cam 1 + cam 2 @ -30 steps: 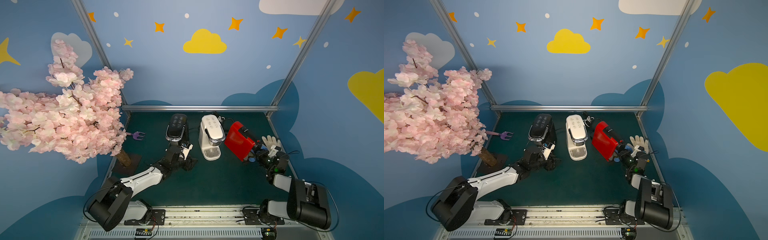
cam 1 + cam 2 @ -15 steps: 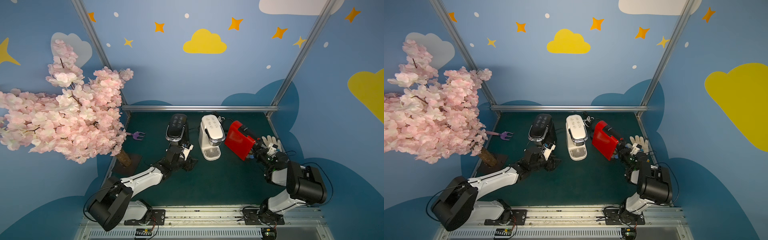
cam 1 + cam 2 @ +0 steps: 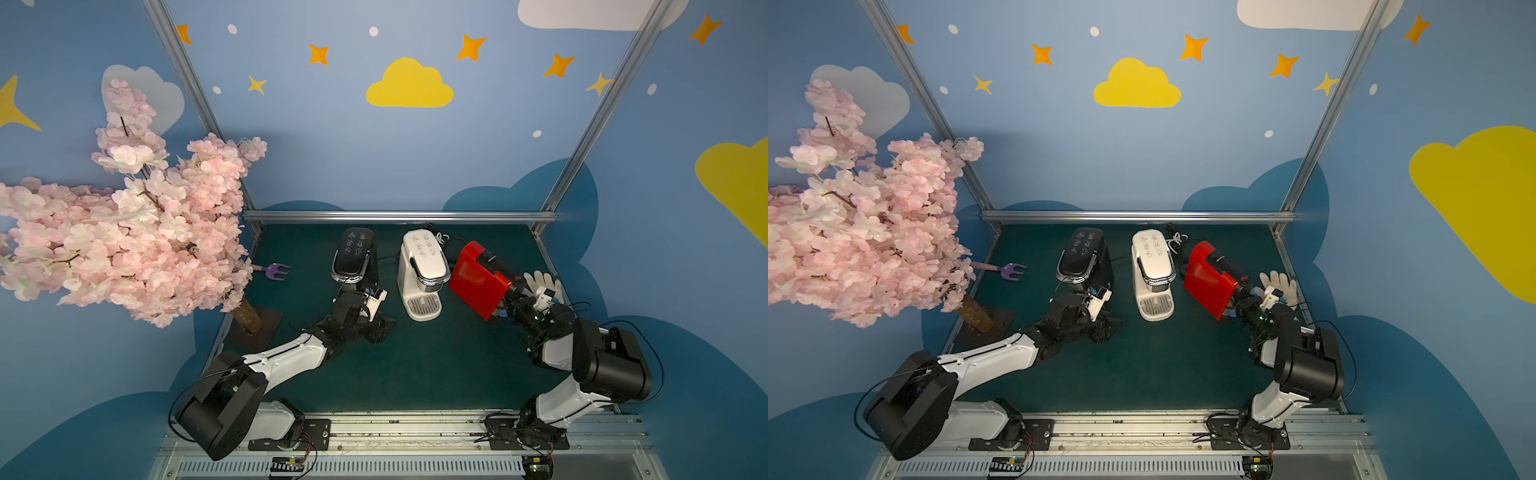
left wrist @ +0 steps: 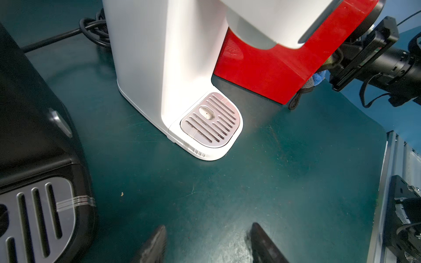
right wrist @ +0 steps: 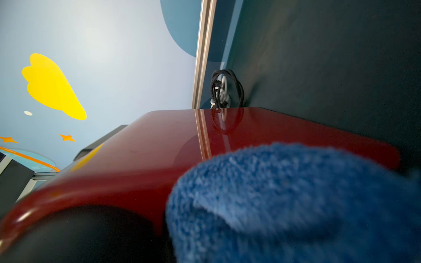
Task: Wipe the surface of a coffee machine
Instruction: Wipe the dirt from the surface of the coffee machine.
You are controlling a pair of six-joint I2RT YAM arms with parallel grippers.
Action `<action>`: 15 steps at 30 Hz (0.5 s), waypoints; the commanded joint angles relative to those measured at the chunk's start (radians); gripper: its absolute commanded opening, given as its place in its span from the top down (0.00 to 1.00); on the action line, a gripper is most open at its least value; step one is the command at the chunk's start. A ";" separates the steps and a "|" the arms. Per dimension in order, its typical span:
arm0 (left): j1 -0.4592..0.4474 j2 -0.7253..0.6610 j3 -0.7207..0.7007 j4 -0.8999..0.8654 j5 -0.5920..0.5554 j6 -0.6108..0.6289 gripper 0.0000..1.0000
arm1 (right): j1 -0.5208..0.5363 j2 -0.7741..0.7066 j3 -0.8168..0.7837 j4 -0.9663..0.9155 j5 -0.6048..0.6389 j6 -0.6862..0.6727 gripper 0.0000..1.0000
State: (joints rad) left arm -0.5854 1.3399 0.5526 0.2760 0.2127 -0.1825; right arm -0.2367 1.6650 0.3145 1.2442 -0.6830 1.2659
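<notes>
Nearest, the left gripper is seen with its jaws apart and nothing between them, low over the bare counter by the foot of the black coffee machine. Further in, the right gripper is clenched on a blue cloth, which is pressed against the side of the red coffee machine. That machine is set askew just beside the white coffee machine, with cables coiled behind. The red machine is braced by nothing, so a hard sideways stroke could shove or tip it into its white neighbour; the cloth could also be dragged from the gripper
</notes>
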 commanded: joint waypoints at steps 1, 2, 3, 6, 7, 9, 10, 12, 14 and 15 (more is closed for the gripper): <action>-0.005 0.007 0.020 -0.007 0.010 0.014 0.40 | 0.046 0.044 0.080 0.163 -0.033 -0.067 1.00; -0.005 0.007 0.020 -0.008 0.010 0.015 0.40 | 0.048 0.066 0.081 0.164 -0.032 -0.075 1.00; -0.005 0.007 0.020 -0.007 0.013 0.015 0.40 | 0.050 0.086 0.083 0.163 -0.029 -0.078 1.00; -0.005 0.007 0.019 -0.008 0.010 0.017 0.40 | 0.051 0.152 0.076 0.163 -0.027 -0.101 1.00; -0.007 0.007 0.020 -0.009 0.008 0.017 0.40 | 0.049 0.177 0.068 0.163 -0.020 -0.099 1.00; -0.007 0.007 0.021 -0.008 0.009 0.017 0.40 | 0.045 0.230 0.058 0.163 -0.016 -0.095 1.00; -0.007 0.008 0.021 -0.008 0.011 0.018 0.40 | 0.043 0.253 0.054 0.162 -0.019 -0.099 1.00; -0.006 0.008 0.021 -0.010 0.010 0.018 0.40 | 0.038 0.296 0.046 0.163 -0.018 -0.102 1.00; -0.007 0.008 0.021 -0.012 0.005 0.020 0.40 | 0.034 0.324 0.032 0.163 -0.015 -0.110 1.00; -0.007 0.007 0.021 -0.011 0.004 0.020 0.40 | 0.033 0.328 0.025 0.164 -0.012 -0.116 1.00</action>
State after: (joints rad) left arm -0.5900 1.3418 0.5533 0.2749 0.2123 -0.1795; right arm -0.2256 1.9652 0.3492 1.4170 -0.6777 1.1839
